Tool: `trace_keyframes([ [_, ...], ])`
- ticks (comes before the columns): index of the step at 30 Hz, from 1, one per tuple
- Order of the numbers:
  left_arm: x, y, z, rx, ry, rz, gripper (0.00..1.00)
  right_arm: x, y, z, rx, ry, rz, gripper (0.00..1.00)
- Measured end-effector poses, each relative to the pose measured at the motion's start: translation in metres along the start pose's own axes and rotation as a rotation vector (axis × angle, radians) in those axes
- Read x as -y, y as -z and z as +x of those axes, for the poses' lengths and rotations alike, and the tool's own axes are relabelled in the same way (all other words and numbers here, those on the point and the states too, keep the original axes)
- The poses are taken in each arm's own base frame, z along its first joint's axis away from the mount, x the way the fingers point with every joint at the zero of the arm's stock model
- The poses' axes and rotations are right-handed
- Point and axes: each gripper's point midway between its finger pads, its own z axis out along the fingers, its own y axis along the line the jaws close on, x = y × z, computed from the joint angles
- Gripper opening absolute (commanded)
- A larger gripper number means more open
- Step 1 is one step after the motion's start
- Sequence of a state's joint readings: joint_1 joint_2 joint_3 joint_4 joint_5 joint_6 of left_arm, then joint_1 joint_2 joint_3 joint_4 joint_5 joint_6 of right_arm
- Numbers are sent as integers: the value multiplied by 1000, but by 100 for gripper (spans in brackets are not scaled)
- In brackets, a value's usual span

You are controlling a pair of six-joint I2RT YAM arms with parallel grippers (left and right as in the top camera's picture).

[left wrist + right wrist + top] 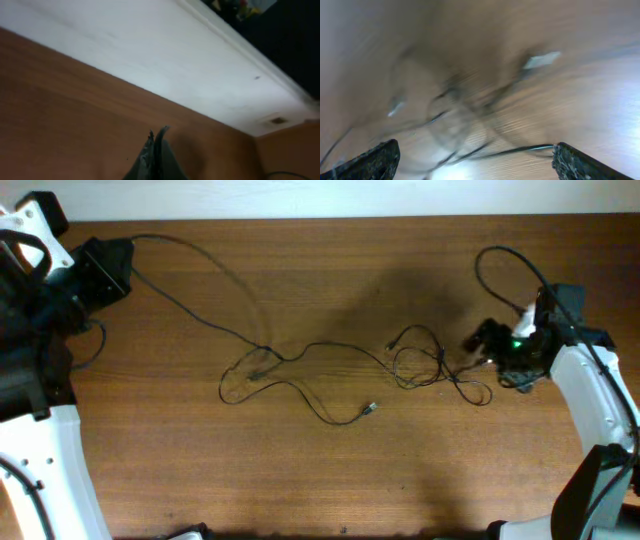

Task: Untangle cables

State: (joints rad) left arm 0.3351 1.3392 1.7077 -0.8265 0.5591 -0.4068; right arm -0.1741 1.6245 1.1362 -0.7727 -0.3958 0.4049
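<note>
The cables are thin black wires lying tangled across the middle of the table, with a loose loop at the left, a small coil at the right and a silvery plug near the front. My right gripper hovers just right of the coil, open; in the blurred right wrist view its fingers stand wide apart over cable strands, one strand touching the right finger. My left gripper is at the far left back corner, shut on a black cable.
A long wire runs from the left gripper's area toward the tangle. A thicker black cord loops behind the right arm. A white wall borders the table's back edge.
</note>
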Motion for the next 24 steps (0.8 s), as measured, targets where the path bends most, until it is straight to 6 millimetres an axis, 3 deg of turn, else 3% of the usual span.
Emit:
trace_keyframes([
  [1,5,-1,2,-9,35,18,0,-34,-1,22,-90,94,-151,99],
  [3,18,-4,1,-7,115,58,0,-82,-2,59,-205,246,-324,100],
  [4,20,-5,0,-4,158,66,0,-105,-2,81,-257,336,-392,95],
  [6,19,-5,0,-3,243,58,0,-144,-3,126,-337,530,-496,82],
  [10,14,-5,7,-32,457,30,0,-211,8,179,-281,926,-704,68],
  [12,11,-5,15,-57,564,8,0,-240,14,191,-189,1088,-791,61],
  [14,13,-4,21,-87,634,10,0,-272,23,198,-70,1221,-881,60],
  [18,24,-3,30,-154,686,57,0,-315,38,205,129,1342,-962,46],
  [22,47,-3,45,-249,685,126,0,-340,32,212,274,1334,-861,43],
  [24,65,-4,56,-309,671,170,0,-348,28,205,355,1300,-798,35],
])
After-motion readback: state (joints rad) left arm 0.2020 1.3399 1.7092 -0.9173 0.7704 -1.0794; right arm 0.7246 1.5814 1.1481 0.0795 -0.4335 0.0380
